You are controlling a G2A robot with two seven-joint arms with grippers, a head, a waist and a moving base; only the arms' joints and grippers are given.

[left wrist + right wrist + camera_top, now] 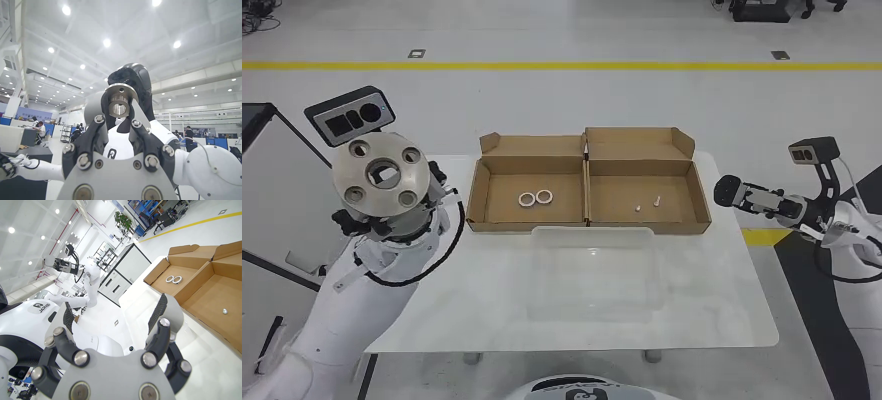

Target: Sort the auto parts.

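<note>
– White table (pixel 712 300) in a bright hall, with two cardboard boxes side by side along its far edge. What's in them?
– The left box (pixel 478 190) has two metal rings (pixel 535 198) lying against each other. The right box (pixel 697 195) has two small fasteners (pixel 639 208), slightly apart. Like goes with like, I'd say.
– And the clear bin (pixel 592 230)?
– Just on the near side of the boxes, mid-table. I can't make out anything inside it.
– Where's the part being handled?
– It's a flanged metal hub (pixel 128 91), raised off to the left of the table. The left gripper (pixel 118 108) is clamped on its toothed collar, with the flange turned up toward the overhead camera. That's probably to show which kind it is before a box is chosen.
– The other arm?
– The right gripper (pixel 113 313) hangs off the table's right side, jaws spread wide with nothing between them. It's likely parked clear of the boxes.
</note>
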